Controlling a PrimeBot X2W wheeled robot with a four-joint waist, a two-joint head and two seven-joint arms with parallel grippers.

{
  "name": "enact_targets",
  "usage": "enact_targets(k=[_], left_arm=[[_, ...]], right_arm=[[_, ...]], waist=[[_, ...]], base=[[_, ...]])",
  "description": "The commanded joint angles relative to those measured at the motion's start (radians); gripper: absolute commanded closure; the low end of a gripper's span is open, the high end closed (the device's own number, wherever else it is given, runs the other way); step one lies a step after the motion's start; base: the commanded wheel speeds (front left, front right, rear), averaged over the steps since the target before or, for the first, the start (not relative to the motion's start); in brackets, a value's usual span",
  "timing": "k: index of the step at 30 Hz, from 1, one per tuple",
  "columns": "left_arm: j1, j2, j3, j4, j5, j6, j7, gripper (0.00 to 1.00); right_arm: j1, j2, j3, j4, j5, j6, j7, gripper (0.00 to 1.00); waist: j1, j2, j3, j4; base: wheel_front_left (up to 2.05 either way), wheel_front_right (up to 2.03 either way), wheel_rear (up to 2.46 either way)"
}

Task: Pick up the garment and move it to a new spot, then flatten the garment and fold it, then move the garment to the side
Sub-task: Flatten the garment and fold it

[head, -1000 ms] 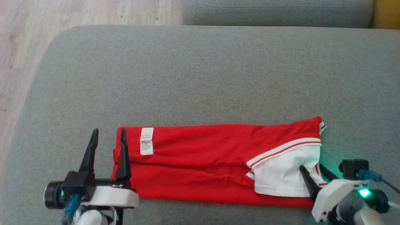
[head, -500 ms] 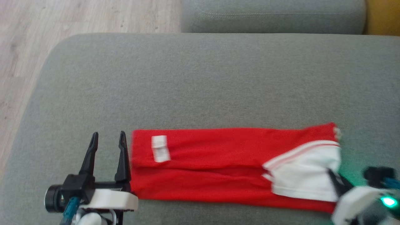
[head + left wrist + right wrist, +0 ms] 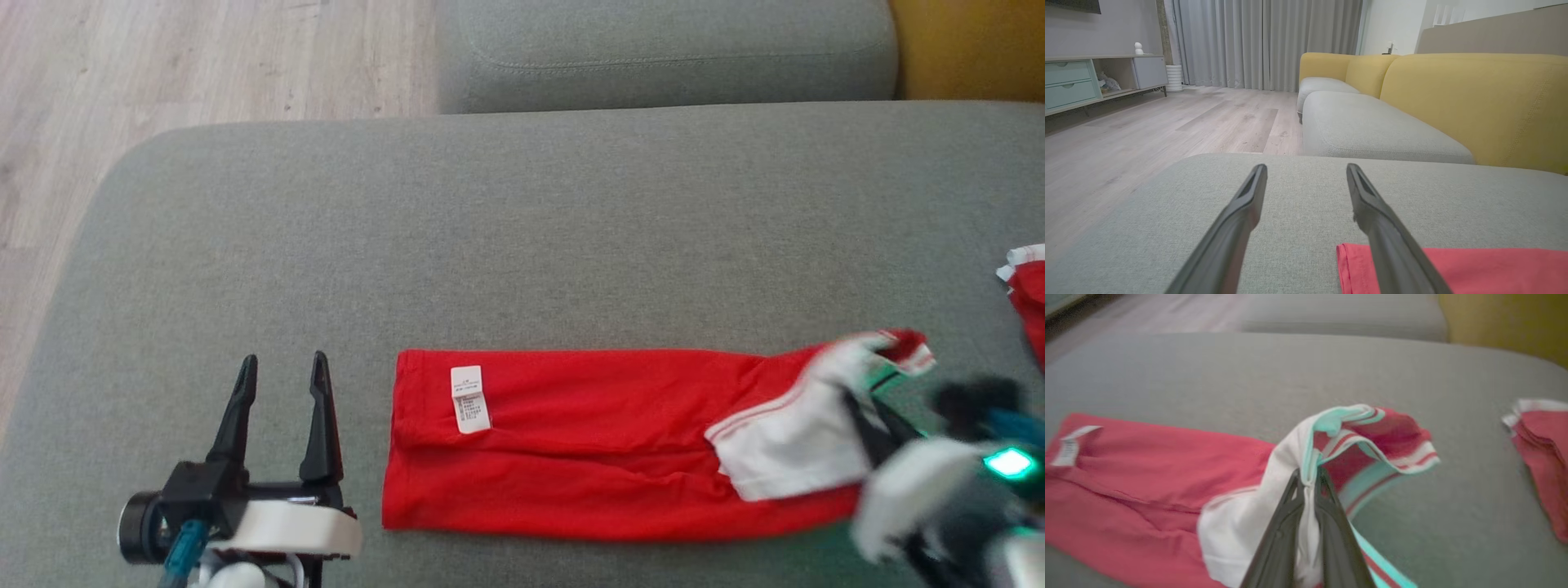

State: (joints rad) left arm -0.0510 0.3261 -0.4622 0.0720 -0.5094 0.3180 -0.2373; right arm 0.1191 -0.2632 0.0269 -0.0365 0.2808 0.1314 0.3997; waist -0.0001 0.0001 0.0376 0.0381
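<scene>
The red garment (image 3: 588, 441) lies as a long folded strip on the grey cushion (image 3: 522, 245), with a white label (image 3: 471, 398) near its left end. Its white, red-striped sleeve end (image 3: 804, 441) is bunched and lifted at the right. My right gripper (image 3: 857, 400) is shut on that white sleeve fabric, which the right wrist view shows pinched at the fingertips (image 3: 1308, 475) with the garment (image 3: 1147, 469) trailing left. My left gripper (image 3: 284, 363) hovers open above the cushion, a little left of the garment's left edge. Between its fingers (image 3: 1306, 169) is bare cushion; the garment's corner (image 3: 1474, 269) lies to the right of the right finger.
A second red and white cloth (image 3: 1030, 294) lies at the cushion's far right edge (image 3: 1543, 453). Wooden floor (image 3: 163, 73) lies beyond the cushion's rounded left end. Another grey seat cushion (image 3: 653, 49) and a yellow backrest (image 3: 1474, 102) stand behind.
My right gripper shut on the white sleeve end and pulled it right and up. The whole garment slid right, away from my left gripper, which stayed open. The head camera also shifted.
</scene>
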Motion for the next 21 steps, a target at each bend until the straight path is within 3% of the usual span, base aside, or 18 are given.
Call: enact_targets(k=[1,5,10,15,21], left_arm=[[-0.022,0.015,0.030,-0.031,-0.005,0.001,0.000,0.00],[-0.031,0.012,0.026,-0.032,-0.005,0.001,0.000,0.00],[-0.045,0.004,0.021,-0.027,-0.006,-0.002,0.000,0.00],[-0.057,-0.006,0.014,-0.018,-0.006,-0.003,-0.001,0.00],[-0.074,-0.018,0.006,-0.004,-0.003,-0.008,-0.005,0.00]], right_arm=[[-0.074,-0.009,0.061,-0.071,0.000,-0.001,0.019,1.00],[-0.155,0.029,0.224,-0.115,0.025,-0.001,0.065,1.00],[-0.238,0.117,0.415,-0.037,0.087,-0.001,0.063,1.00],[-0.298,0.192,0.529,0.096,0.146,-0.001,-0.003,1.00],[-0.378,0.212,0.630,0.217,0.207,-0.001,-0.113,1.00]], waist=[[0.0001,-0.0001,0.001,0.003],[0.0001,-0.0001,0.011,0.021],[0.0001,-0.0001,0.028,0.059],[0.0001,-0.0001,0.048,0.094],[0.0001,-0.0001,0.071,0.115]], base=[[0.00,0.00,0.00],[0.00,0.00,0.00],[0.00,0.00,0.00],[0.00,0.00,0.00],[0.00,0.00,0.00]])
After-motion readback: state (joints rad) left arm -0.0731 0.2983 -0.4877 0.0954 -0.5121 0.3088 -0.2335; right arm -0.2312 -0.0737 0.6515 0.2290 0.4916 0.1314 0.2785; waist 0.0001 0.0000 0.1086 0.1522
